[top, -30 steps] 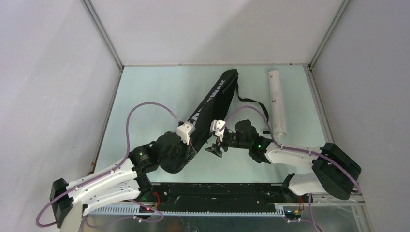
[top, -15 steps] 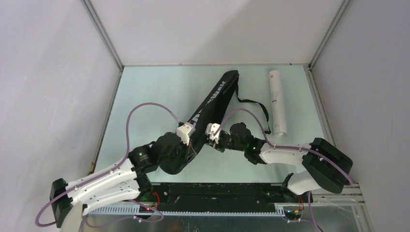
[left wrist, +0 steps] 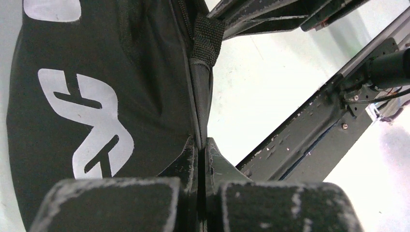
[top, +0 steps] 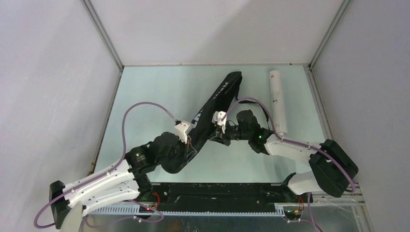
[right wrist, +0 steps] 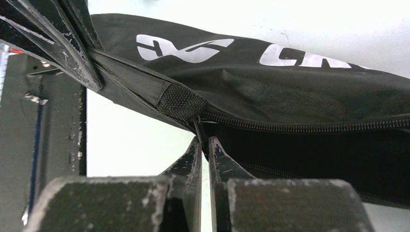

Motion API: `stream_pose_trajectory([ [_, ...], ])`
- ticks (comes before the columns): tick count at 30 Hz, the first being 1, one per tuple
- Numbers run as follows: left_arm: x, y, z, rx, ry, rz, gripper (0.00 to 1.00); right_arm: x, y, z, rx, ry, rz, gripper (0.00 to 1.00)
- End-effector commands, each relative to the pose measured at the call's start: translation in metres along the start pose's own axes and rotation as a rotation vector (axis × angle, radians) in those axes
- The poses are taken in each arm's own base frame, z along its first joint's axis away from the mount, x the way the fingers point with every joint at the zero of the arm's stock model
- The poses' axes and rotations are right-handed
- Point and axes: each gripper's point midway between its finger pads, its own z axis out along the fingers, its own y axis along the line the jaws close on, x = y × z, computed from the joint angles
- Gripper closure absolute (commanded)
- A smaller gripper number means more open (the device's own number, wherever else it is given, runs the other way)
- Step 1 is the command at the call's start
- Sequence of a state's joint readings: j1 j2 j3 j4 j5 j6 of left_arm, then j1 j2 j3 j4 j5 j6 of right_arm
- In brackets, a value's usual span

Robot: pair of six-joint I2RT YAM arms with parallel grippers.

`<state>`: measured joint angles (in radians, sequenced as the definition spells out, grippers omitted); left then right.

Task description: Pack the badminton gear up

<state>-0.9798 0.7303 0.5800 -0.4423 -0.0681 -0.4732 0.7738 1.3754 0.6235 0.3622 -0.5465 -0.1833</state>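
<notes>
The black racket bag with white lettering lies slanted across the middle of the table. My left gripper is shut on the seam at the bag's near end, and its pads pinch the fabric edge just below a webbing tab. My right gripper sits just to its right, shut on the zipper pull where the zip begins beside the tab. The long white tube lies on the table to the right of the bag, touched by neither gripper.
The black base rail runs along the near edge, close behind both grippers, and also shows in the left wrist view as a dark rail. Grey walls enclose the pale green table on three sides. Purple cables loop above both arms.
My right gripper went from open beside the bag to shut on the zipper pull. The left gripper kept its hold; the bag shifted slightly.
</notes>
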Motion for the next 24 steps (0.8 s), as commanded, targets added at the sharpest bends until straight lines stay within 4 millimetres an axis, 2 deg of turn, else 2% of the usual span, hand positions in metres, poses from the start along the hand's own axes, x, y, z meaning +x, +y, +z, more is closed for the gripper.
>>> stream_pose_trajectory([
  [1,-0.002,-0.007,-0.018,0.018,0.023,-0.015,1.00,0.022,-0.035,-0.016,0.078,0.152,0.097,1.00],
  [3,0.001,-0.008,-0.019,0.024,0.036,-0.020,1.00,0.033,-0.050,-0.019,0.145,0.217,0.140,1.00],
  [6,0.004,-0.007,-0.020,0.020,0.050,-0.028,1.00,0.034,-0.088,-0.026,0.290,0.246,0.256,1.00],
  [10,0.006,-0.007,-0.022,0.015,0.061,-0.039,1.00,0.036,-0.144,-0.046,0.555,0.253,0.385,1.00],
  [16,0.004,-0.006,-0.033,0.010,0.055,-0.045,1.00,0.035,-0.182,-0.063,0.599,0.227,0.415,1.00],
  [18,0.002,-0.007,-0.035,0.017,0.044,-0.047,1.00,0.033,-0.185,-0.061,0.557,0.229,0.396,1.00],
  [22,-0.004,-0.009,-0.032,0.029,0.013,-0.049,1.00,0.013,-0.135,-0.037,0.292,0.172,0.336,0.97],
  [23,-0.003,-0.009,-0.031,0.030,0.011,-0.049,1.00,0.008,-0.115,-0.035,0.220,0.136,0.344,0.91],
  [24,-0.004,-0.010,-0.029,0.033,0.004,-0.049,1.00,-0.004,-0.107,-0.031,0.183,0.085,0.314,0.74],
])
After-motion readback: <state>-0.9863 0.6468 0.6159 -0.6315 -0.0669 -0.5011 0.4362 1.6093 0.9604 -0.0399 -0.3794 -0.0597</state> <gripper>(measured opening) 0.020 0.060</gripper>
